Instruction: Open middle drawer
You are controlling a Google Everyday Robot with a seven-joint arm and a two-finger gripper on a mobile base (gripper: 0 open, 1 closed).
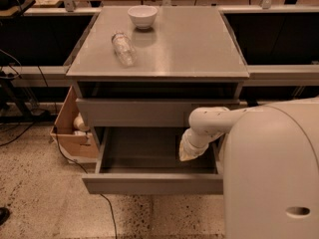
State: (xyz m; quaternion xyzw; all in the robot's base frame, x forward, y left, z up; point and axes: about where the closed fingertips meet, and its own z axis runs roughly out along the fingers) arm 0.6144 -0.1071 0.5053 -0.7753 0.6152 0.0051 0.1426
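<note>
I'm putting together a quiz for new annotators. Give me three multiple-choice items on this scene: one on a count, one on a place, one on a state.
1. How many objects rest on the cabinet top?
A. two
B. one
C. four

2. Where is the gripper?
A. over the cabinet top
B. on the floor
C. inside the middle drawer, near its right wall

3. The middle drawer is:
A. shut flush
B. pulled out
C. taken off the cabinet

Key:
1 A: only a white bowl and a bottle lying on its side are there.
2 C: the arm reaches down into the drawer box.
3 B: its grey inside is exposed, and its front stands forward of the cabinet.
</note>
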